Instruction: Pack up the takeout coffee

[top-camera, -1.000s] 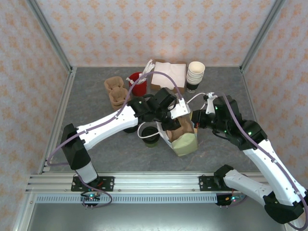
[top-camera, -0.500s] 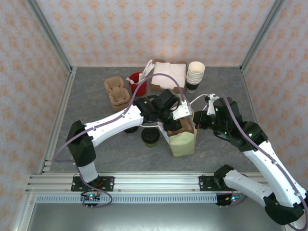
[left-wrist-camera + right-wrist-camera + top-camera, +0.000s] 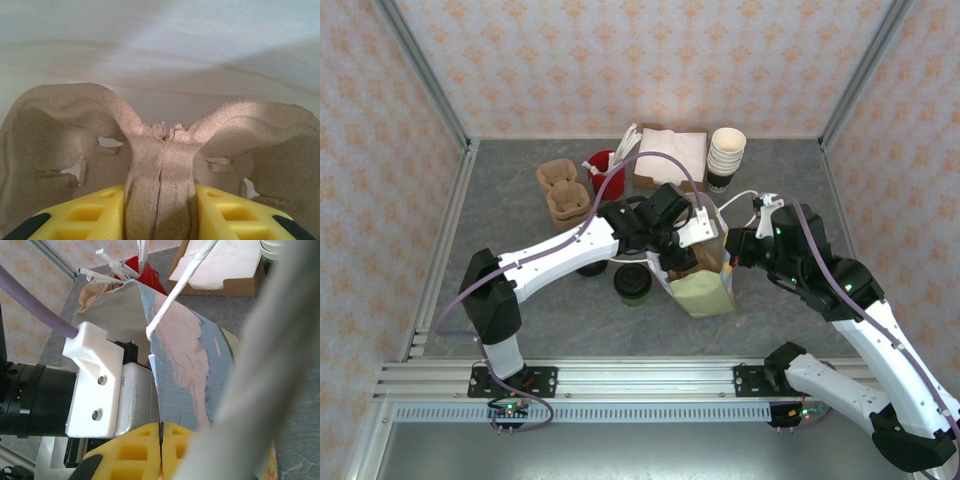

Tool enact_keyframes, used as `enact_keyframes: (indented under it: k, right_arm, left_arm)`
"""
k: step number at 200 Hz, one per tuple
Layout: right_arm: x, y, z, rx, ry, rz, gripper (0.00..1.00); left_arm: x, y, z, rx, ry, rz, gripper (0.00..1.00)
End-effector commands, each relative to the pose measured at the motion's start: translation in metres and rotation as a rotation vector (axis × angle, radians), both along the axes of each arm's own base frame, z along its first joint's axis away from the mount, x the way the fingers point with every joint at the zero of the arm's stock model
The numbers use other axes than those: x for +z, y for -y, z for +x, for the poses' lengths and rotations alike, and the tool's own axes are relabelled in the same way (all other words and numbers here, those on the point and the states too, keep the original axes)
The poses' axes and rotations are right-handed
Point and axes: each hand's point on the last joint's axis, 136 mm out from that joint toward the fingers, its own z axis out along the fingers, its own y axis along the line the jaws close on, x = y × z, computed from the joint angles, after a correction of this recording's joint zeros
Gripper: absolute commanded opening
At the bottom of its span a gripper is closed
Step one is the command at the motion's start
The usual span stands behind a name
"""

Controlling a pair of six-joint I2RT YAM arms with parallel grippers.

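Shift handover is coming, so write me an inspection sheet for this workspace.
Surface: grey table, no spill seen.
Job's things: takeout coffee upright on the table beside the paper bag, not yet inside.
Clutter: cup stack, red cup with white sticks, cardboard box of white paper, spare pulp carriers, all towards the back.
Grippers: left gripper shut on a pulp carrier inside the bag; right gripper shut on the bag's wall.
Cables: purple cables run along both arms; no snag seen.
Surroundings: patterned walls, metal rail at the near edge.
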Motion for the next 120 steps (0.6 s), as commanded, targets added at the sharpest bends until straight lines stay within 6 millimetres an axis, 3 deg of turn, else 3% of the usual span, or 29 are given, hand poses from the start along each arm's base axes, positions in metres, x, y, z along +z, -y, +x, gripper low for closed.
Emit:
enact_keyframes:
  k: [1,39,120]
  right_arm:
    - [0.017,-0.003,0.008,0.001,0.074,0.008,0.00]
    - [0.024,-0.009,0.015,0.018,0.086,0.003,0.00]
    - [0.015,-0.022,0.021,0.053,0.064,0.024,0.00]
  left_arm:
    - [-0.011,0.001,-0.001,-0.026,0.006,0.028,0.37]
    - [-0.022,0.003,-0.002,-0.037,-0.002,0.051,0.37]
    - [-0.040,0.015,-0.005,-0.070,-0.031,0.062,0.37]
